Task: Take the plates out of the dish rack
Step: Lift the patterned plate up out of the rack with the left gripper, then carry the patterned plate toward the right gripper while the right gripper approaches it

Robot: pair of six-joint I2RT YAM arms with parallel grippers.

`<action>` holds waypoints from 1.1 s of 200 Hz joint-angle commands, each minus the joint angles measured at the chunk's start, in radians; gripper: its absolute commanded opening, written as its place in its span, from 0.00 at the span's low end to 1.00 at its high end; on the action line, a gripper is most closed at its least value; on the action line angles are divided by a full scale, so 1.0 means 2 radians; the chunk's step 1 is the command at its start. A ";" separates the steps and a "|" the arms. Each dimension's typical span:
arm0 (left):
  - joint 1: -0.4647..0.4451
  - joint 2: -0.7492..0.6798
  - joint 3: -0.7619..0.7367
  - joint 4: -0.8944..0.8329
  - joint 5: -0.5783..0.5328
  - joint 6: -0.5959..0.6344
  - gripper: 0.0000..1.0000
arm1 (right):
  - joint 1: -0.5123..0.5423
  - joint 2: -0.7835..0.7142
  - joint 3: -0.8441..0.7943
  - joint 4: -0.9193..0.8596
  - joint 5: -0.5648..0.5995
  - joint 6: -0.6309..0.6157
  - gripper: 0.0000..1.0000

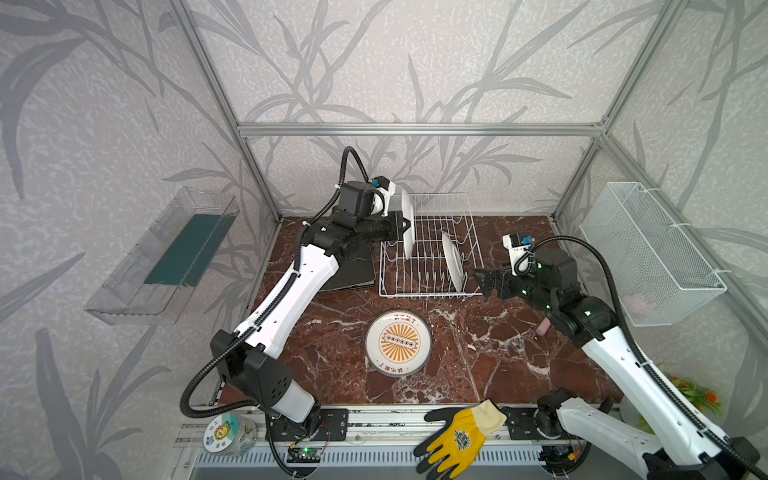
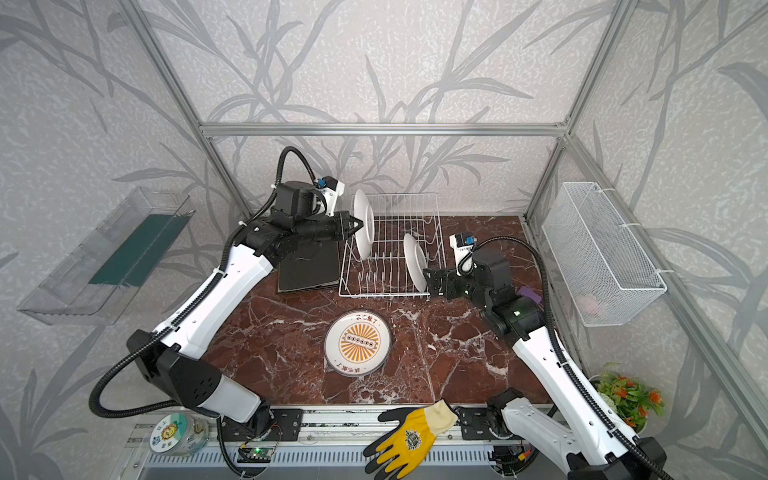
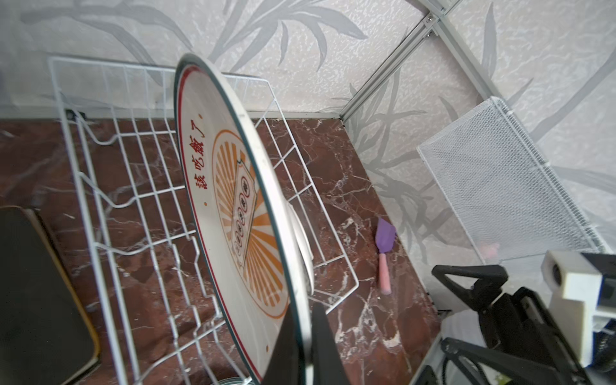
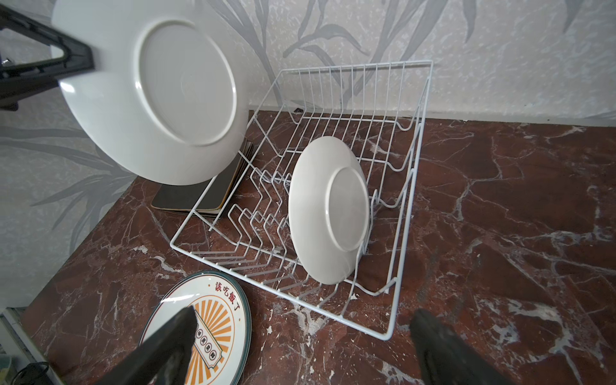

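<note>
Square plates (image 1: 355, 272), left of the dish rack (image 1: 430, 249): partly under the left arm (image 1: 299, 282) in both top views; faces not visible (dark backs up), count unclear.
Held plate (image 3: 233, 206): the rim by the fingers runs off the left wrist picture, as do the left gripper (image 3: 303, 320) fingers (image 3: 321, 350).
Standing plate (image 3: 305, 246) in the rack: from the left wrist only a white sliver shows behind the held plate.
Flat plate (image 4: 213, 320) in front of the rack: partly behind the blurred right gripper (image 4: 305, 313) fingers (image 4: 166, 346), partly cut off; single or stacked, unresolved.
Pink object (image 1: 638, 305) in the mesh basket (image 1: 648, 249) right of the rack: too blurred to identify.
</note>
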 commanded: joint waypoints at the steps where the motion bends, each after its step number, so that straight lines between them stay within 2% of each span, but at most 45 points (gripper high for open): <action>1: -0.004 -0.043 0.010 -0.004 -0.056 0.094 0.00 | -0.002 0.011 0.020 0.014 -0.014 0.022 0.99; 41: -0.007 -0.087 -0.045 0.018 -0.089 0.161 0.00 | -0.003 0.026 0.033 0.017 -0.030 0.039 0.99; 113: -0.060 -0.144 -0.120 0.024 -0.170 0.355 0.00 | -0.005 0.062 0.059 0.011 -0.070 0.072 0.99; 153: -0.080 -0.163 -0.172 0.059 -0.176 0.474 0.00 | -0.006 0.078 0.084 0.005 -0.081 0.083 0.99; 220: -0.124 -0.147 -0.194 0.089 -0.195 0.585 0.00 | -0.006 0.107 0.125 0.019 -0.127 0.112 1.00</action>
